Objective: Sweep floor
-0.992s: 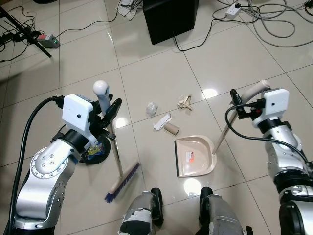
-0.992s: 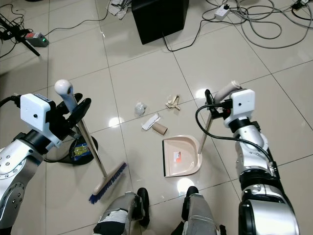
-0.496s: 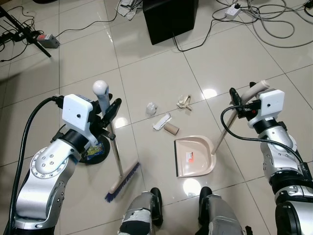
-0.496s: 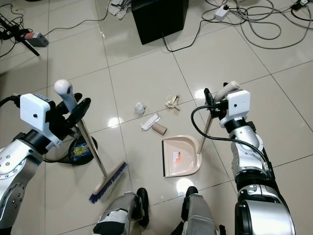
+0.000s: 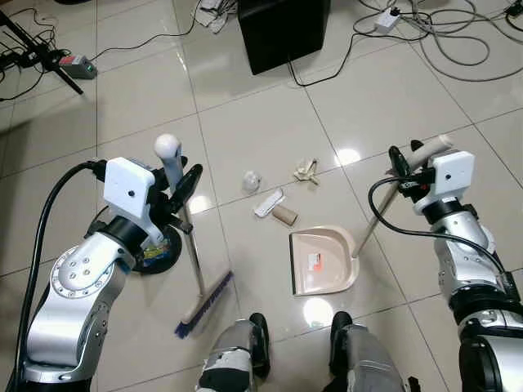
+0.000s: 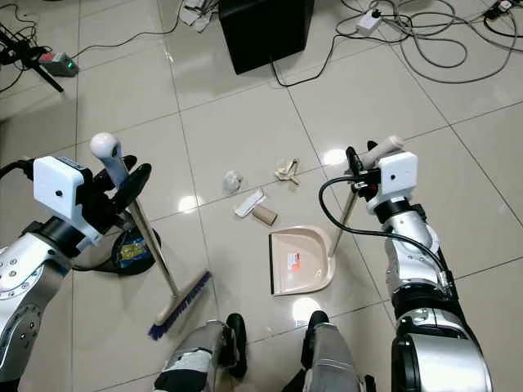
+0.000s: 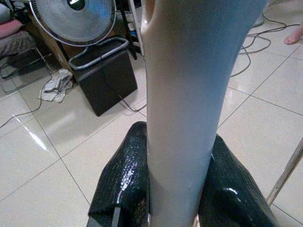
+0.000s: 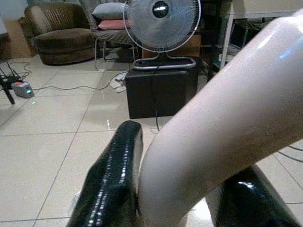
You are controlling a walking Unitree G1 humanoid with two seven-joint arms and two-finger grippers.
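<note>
My left gripper (image 5: 181,189) is shut on the broom handle (image 5: 175,167), with black fingers (image 7: 124,179) on both sides of the cream grip. The broom's blue-bristled head (image 5: 205,305) rests on the tiles near my feet. On the right, my right gripper (image 5: 405,166) is shut on the dustpan handle (image 6: 382,150), its fingers (image 8: 110,180) clamping the cream grip. The beige dustpan (image 5: 323,260) lies flat on the floor. Beyond its mouth lies litter: a cardboard tube (image 5: 284,215), a white wrapper (image 5: 269,202), a crumpled bit (image 5: 251,180) and a tan scrap (image 5: 307,170).
A black box (image 5: 283,31) with a fan on it stands ahead, cables (image 5: 445,37) trailing to the right. A round black base (image 5: 160,255) sits by my left arm. A tripod leg and small device (image 5: 78,68) lie at far left. My feet (image 5: 260,332) stand just behind the dustpan.
My right gripper has shifted slightly left, and the dustpan has stayed in place. The broom and left arm have held still.
</note>
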